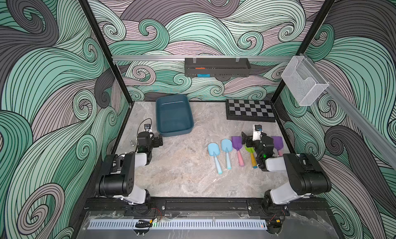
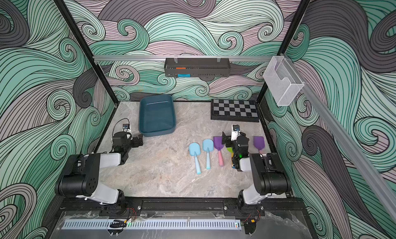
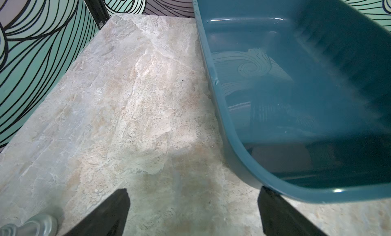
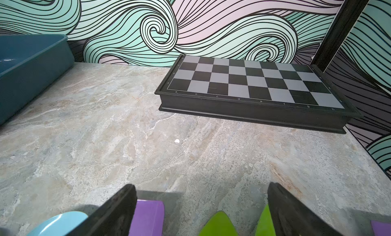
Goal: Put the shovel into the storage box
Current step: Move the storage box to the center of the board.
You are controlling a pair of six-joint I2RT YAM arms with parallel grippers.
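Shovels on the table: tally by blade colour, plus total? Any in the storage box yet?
light blue shovels: 2
purple shovels: 2
green shovel: 1
total: 5
All five lie on the table; 0 are in the storage box.
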